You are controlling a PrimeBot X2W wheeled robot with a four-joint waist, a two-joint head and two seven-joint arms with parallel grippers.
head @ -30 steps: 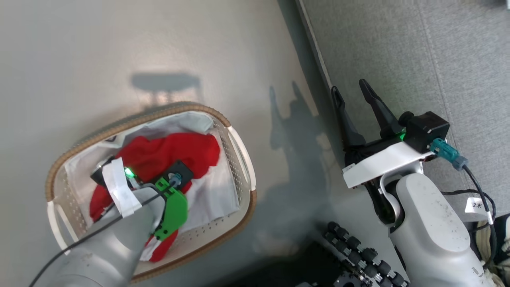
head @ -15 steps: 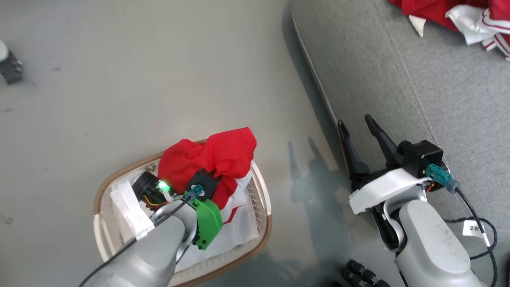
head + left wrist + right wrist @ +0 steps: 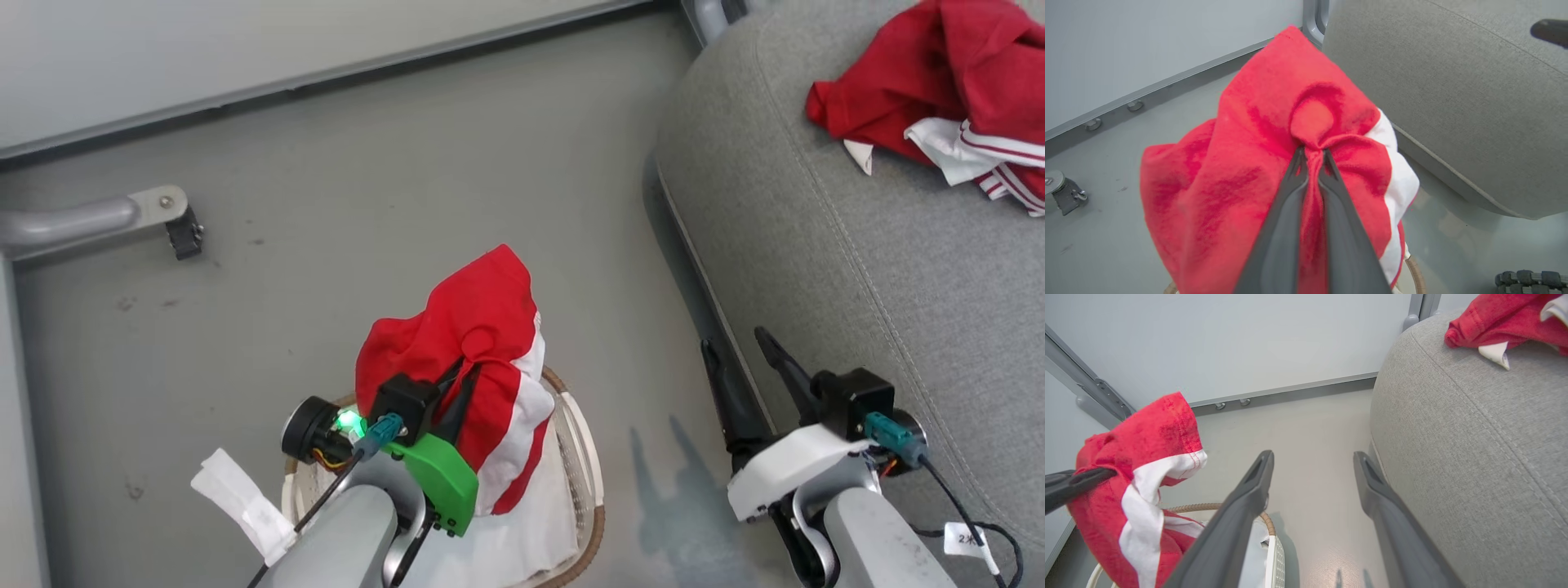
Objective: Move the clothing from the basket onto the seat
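Clothing [image 3: 482,327]: above basket [image 3: 589,474], grey floor [image 3: 408,180], seat [image 3: 857,269] alongside.
Axis: hung downward.
My left tool [image 3: 1310,153]: clamped on it.
My right tool [image 3: 733,339]: gaped, empty.

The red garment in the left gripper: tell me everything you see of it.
The red garment is soft, bright red fabric with a broad white panel down one side. It is bunched, a fold pinched in the shut left gripper, and hangs raised over the basket, its lower end trailing down into it. It is clear of the seat.
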